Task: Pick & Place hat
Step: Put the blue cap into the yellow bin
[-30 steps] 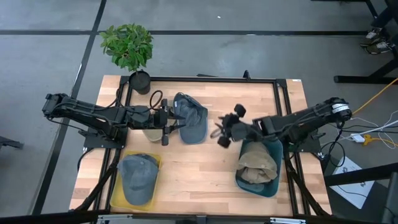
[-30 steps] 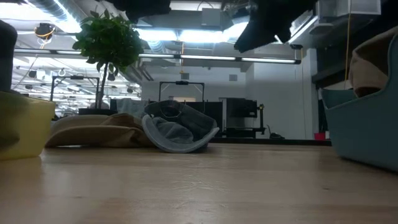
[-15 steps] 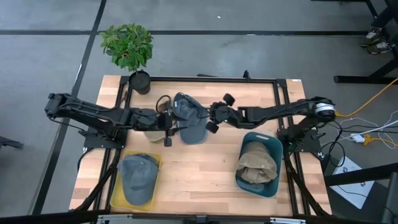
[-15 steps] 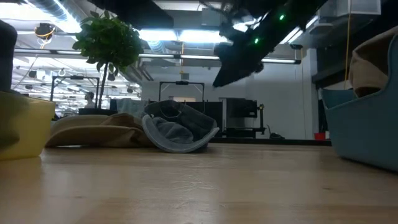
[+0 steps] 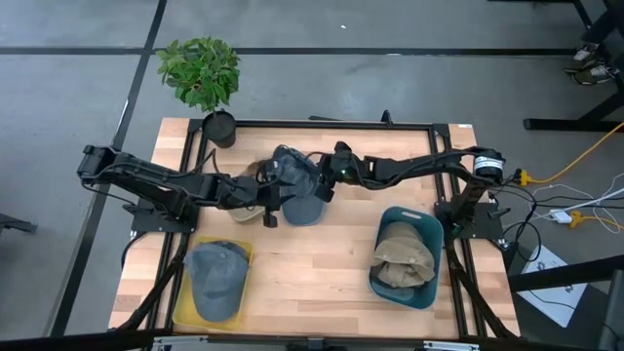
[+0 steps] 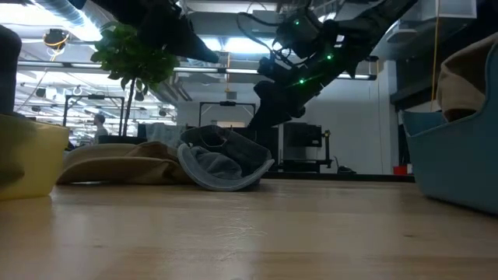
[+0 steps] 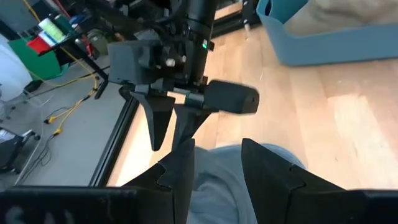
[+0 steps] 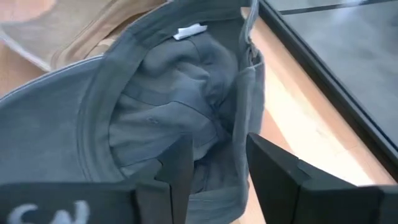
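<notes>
A grey-blue hat [image 5: 297,190] [image 6: 222,165] lies crown down on the table, its hollow [image 8: 168,118] facing up, beside a tan hat [image 5: 237,209] [image 6: 117,163]. My right gripper [image 5: 321,185] [image 8: 214,171] is open and low over the grey-blue hat, its fingers standing on either side of the hat's rim band [image 8: 244,118]. My left gripper [image 5: 270,205] [image 7: 217,168] is open at the hat's left edge, with grey cloth [image 7: 217,183] showing between its fingers. The left wrist view also shows the right gripper [image 7: 174,127] pointing down. My right gripper stands with one finger [image 8: 177,168] over the hat's hollow and one finger [image 8: 273,171] outside the rim band; I cannot tell whether either touches it. My left gripper hovers at the hat's left edge; I cannot tell whether it touches the cloth.
A yellow bin [image 5: 179,314] [image 6: 31,155] at the near left holds a grey hat [image 5: 216,278]. A blue bin [image 5: 425,222] [image 6: 455,159] at the near right holds tan hats [image 5: 402,258]. A potted plant [image 5: 203,78] stands at the far left corner. Bare wood lies between the bins.
My right gripper has swung from above the bare wood between the hat and the blue bin toward the table's left and far side and come down to the grey-blue hat. My left gripper has come down a little and stays at the same hat's left edge. The hats have stayed in place.
</notes>
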Controlling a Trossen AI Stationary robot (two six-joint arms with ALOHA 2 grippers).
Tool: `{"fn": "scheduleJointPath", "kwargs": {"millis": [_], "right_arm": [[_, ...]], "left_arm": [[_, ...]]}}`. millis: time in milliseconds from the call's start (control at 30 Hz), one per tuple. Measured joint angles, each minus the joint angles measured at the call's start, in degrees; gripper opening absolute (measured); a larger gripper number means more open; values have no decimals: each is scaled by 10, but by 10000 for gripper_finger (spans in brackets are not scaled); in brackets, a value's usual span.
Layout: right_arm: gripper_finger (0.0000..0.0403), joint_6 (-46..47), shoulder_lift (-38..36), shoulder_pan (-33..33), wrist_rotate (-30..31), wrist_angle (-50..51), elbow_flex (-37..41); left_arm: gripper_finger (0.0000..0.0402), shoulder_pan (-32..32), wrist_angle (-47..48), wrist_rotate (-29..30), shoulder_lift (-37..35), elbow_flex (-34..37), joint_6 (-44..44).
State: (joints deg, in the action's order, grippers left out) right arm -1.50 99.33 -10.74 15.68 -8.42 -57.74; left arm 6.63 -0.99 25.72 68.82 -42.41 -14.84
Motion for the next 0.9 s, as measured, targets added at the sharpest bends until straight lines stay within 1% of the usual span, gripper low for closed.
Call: {"fn": "scheduleJointPath", "kwargs": {"millis": [100,300,400,567,900], "right_arm": [[167,-3,0,-11,-18,0,0],[226,9,0,-26,-18,0,0],[243,32,0,-33,-18,0,0],[247,57,0,-38,-33,8,0],[248,71,6,-37,-33,15,-7]], "left_arm": [[127,0,11,3,0,0,1],[127,0,12,3,0,0,-2],[128,0,12,3,0,0,-15],[128,0,12,4,0,0,-34],[127,0,12,3,0,0,-44]]}}
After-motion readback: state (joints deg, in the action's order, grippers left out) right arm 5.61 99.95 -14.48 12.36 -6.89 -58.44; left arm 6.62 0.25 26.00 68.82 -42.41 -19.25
